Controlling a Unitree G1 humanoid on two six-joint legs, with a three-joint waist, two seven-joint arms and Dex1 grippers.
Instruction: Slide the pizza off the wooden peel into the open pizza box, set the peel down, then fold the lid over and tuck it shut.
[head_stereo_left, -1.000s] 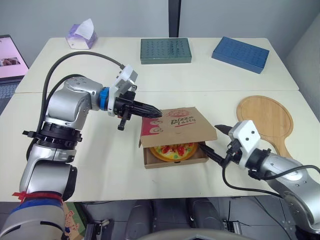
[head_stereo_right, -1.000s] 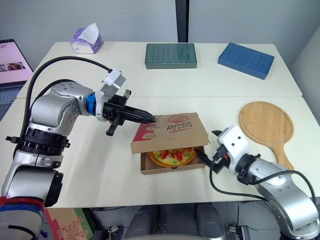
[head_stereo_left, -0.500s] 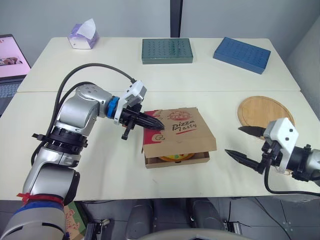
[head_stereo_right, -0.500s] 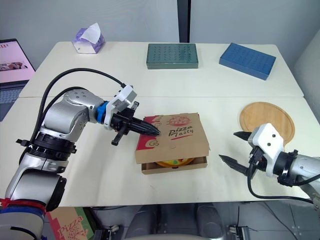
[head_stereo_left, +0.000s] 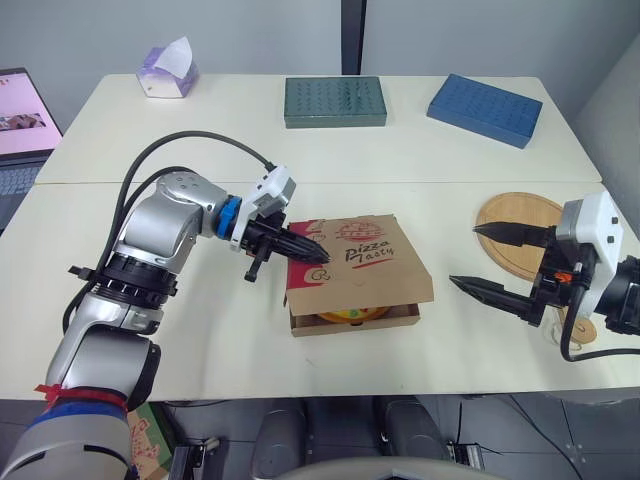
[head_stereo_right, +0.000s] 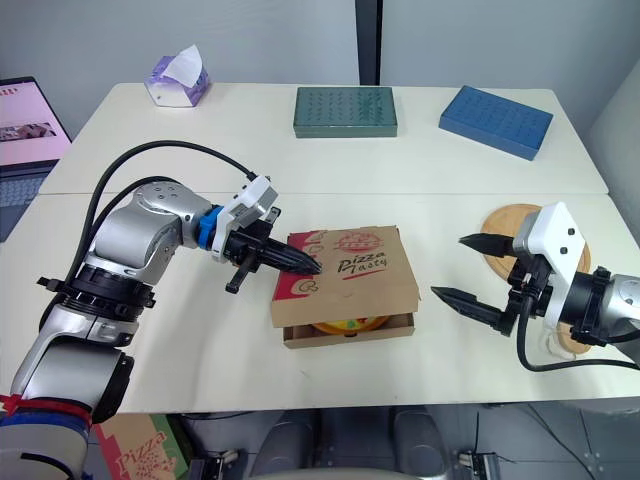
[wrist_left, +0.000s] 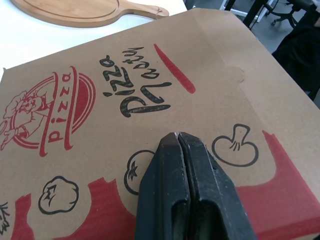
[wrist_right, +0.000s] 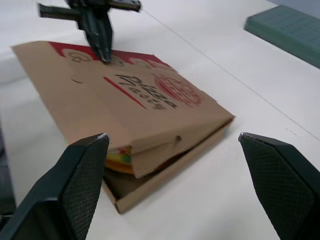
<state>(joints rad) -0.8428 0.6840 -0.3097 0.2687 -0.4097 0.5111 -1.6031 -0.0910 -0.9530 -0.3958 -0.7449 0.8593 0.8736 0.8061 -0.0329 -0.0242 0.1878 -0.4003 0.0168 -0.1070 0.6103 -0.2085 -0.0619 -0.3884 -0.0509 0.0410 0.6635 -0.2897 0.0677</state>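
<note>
Pressing lid (head_stereo_left: 372, 262) at 9 o'clock with clenched left claw (head_stereo_left: 321, 250); facing its untucked front from 3 o'clock with released right claw (head_stereo_left: 463, 254).

Pizza box (head_stereo_left: 360, 255) centre on table (head_stereo_left: 420, 160); pizza (head_stereo_left: 350, 316) inside; peel (head_stereo_left: 520, 208) right, apart.

one box (head_stereo_left: 360, 262) (pizza), one peel (head_stereo_left: 520, 208), two trays (head_stereo_left: 333, 101) (head_stereo_left: 483, 108)

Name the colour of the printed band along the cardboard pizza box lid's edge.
Red band; the left wrist view shows it best.
</note>
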